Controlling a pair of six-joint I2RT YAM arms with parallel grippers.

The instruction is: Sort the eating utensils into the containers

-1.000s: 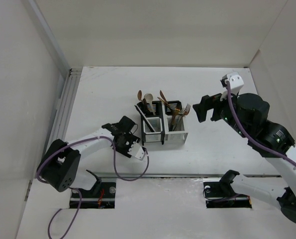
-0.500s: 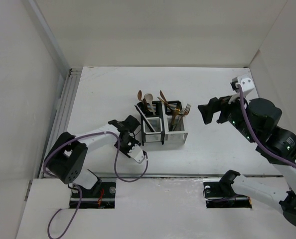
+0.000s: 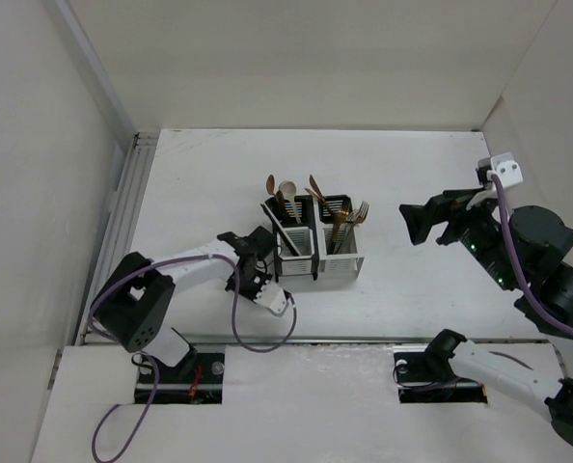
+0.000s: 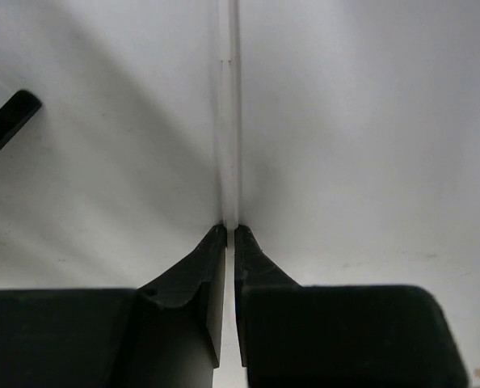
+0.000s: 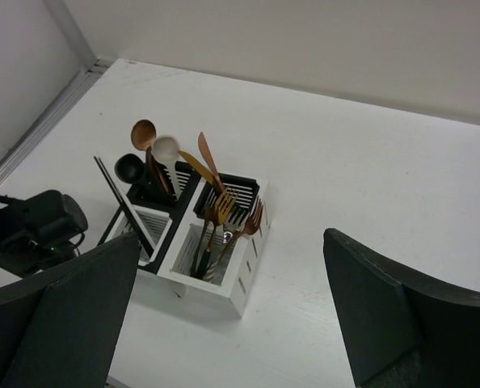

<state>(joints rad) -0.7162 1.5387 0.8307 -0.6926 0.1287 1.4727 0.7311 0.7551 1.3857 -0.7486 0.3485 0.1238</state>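
1. The containers [image 3: 339, 264] are one joined block, with two black compartments on the far side and two white on the near side. The block stands near the middle of the tabletop [image 3: 200, 174].
2. The eating utensils [image 5: 198, 166] stand or lean inside the block.
   - A copper spoon [image 5: 143, 129], a white spoon [image 5: 166, 148] and a black spoon [image 5: 129, 167] are in the far-left black compartment.
   - Forks [image 5: 224, 200] are in the near-right white compartment.
   - A black chopstick [image 5: 120, 202] leans in the near-left white one.
3. The left gripper [image 4: 230, 230] sits low, just left of the near-left white compartment, with its jaws closed to a slit. A thin pale line [image 4: 228, 121] runs away from the tips. I cannot tell whether it is a held thing or a seam.
4. The right gripper [image 3: 417, 222] hangs raised to the right of the block, well apart from it. Its jaws are spread wide with nothing between them.
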